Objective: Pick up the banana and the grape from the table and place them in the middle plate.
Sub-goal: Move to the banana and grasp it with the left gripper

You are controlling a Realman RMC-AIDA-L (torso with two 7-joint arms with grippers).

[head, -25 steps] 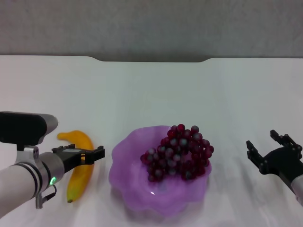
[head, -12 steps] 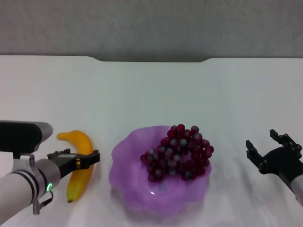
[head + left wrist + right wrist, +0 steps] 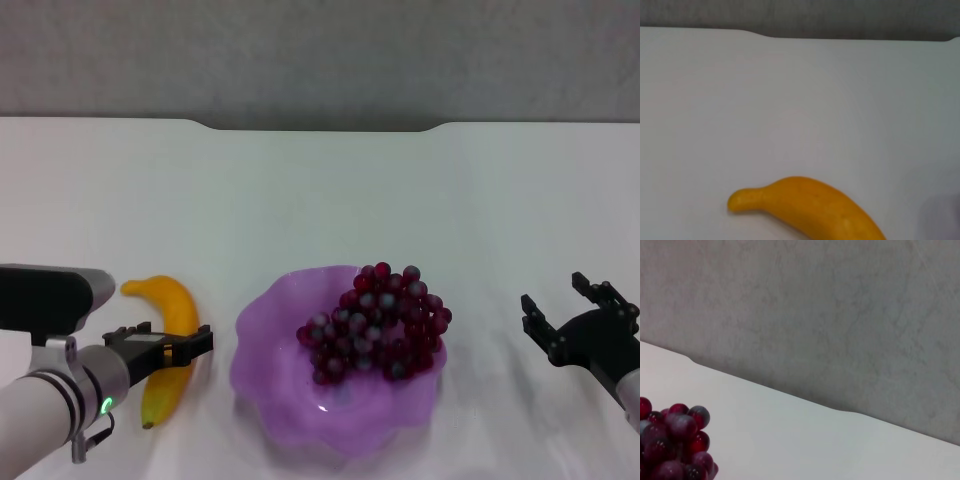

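a grey, faintly mottled wall [image 3: 320,55] is seen behind the white tabletop [image 3: 320,190], whose far edge is notched in the middle, and the whole surface is lit evenly by soft, diffuse light.

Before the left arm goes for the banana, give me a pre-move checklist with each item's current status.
1. Grape already in the middle plate: ok.
2. Banana lying on the table, outside the plate: ok, not yet picked.
3. Left gripper over the banana's middle, open: ok.
4. Fingers actually touching the banana: cannot tell.
5. Room in the plate for the banana, on the side nearest it: ok.
6. Right gripper parked open, clear of the plate on the robot's right: ok.
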